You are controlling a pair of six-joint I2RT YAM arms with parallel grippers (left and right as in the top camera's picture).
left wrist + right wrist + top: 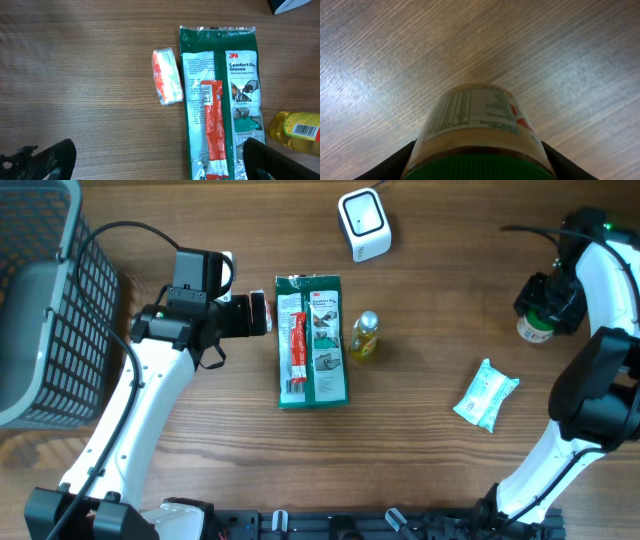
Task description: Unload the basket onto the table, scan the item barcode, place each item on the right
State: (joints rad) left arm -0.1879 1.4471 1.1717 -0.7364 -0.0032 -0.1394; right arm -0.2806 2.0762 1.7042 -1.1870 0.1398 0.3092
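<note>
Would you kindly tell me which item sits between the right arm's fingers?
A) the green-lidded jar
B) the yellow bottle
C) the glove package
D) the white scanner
A: the right wrist view shows the green-lidded jar clamped between the two dark fingers, while the yellow bottle, glove package and white scanner lie well away in the overhead view.

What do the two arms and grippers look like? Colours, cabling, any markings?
Both arms have white shell links and black joint housings. On the left arm a black cable loops off the wrist. The left gripper is black with matte black fingers. The right arm has a green light and a thin black lead. The right gripper is black. No markings are legible.
</note>
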